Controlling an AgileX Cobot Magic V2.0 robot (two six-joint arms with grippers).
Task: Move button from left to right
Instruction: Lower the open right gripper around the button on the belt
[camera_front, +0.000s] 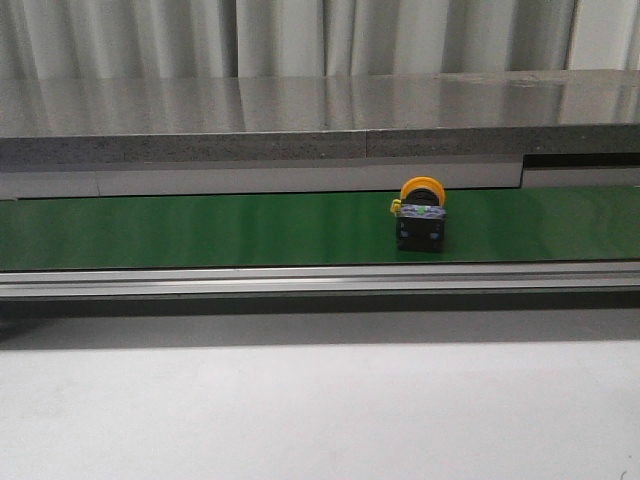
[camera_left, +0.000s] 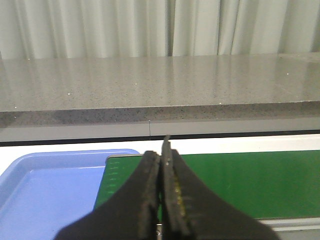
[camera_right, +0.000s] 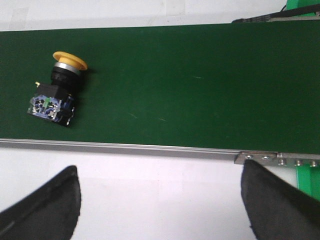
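The button (camera_front: 421, 214) lies on its side on the green conveyor belt (camera_front: 200, 230), right of centre, yellow cap toward the back. It also shows in the right wrist view (camera_right: 57, 91), black body with green marks toward the belt's near rail. My right gripper (camera_right: 159, 192) is open and empty, over the white table in front of the belt, apart from the button. My left gripper (camera_left: 161, 162) is shut and empty, its fingers together above the belt's left end. Neither gripper shows in the front view.
A blue tray (camera_left: 45, 190) sits at the left end of the belt. An aluminium rail (camera_front: 300, 280) runs along the belt's front edge. A grey stone ledge (camera_front: 300, 115) and curtains stand behind. A green part (camera_right: 307, 180) lies past the rail's bracket.
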